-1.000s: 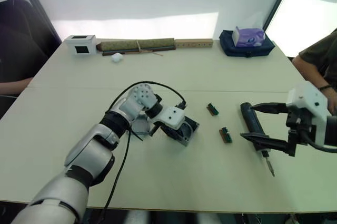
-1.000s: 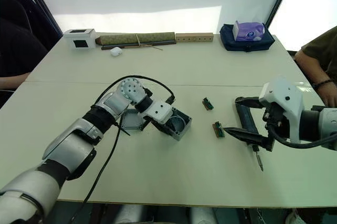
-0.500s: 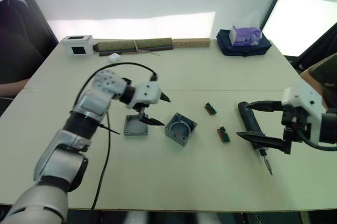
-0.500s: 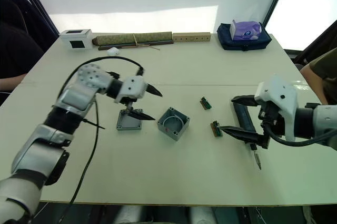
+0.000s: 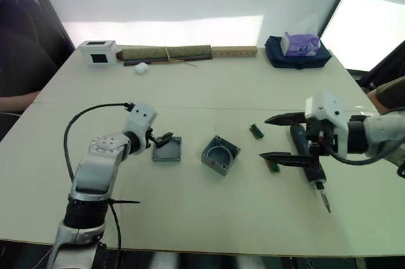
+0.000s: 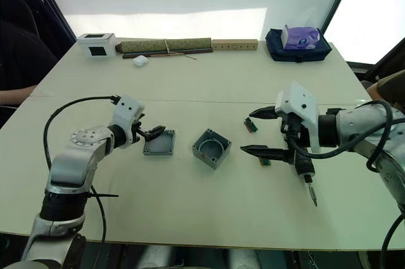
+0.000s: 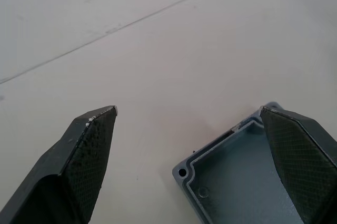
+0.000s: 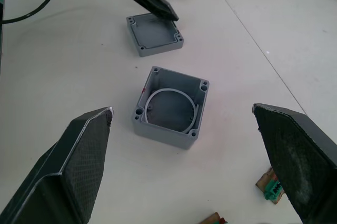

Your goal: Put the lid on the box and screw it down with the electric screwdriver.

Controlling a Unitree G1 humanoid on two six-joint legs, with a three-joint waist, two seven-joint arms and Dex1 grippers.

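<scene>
- Pale table (image 6: 190,218) under bright backlit sheeting; far edge carries a white box with a black window (image 6: 96,44), a rolled mat (image 6: 164,45), a wooden strip (image 6: 234,44) and a purple tissue box (image 6: 299,36) on a dark tray.
- Person's arm (image 6: 385,92) at the right edge.
- Box (image 6: 211,148) sits open side up mid-table, a ring visible inside, nothing covering it.
- Lid (image 6: 159,143) lies inner face up just left of the box, apart from it.
- Two small green circuit pieces (image 6: 250,125) lie between the box and the electric screwdriver (image 5: 308,155), which lies flat, bit toward the near edge.
- Left gripper (image 6: 154,132): fingers spread wide, one tip over the lid's corner, holding nothing.
- Right gripper (image 6: 254,131): spread wide, empty, above the screwdriver.
- Since half a second ago: left arm has risen slightly and drawn back; right gripper has shifted toward the box.
</scene>
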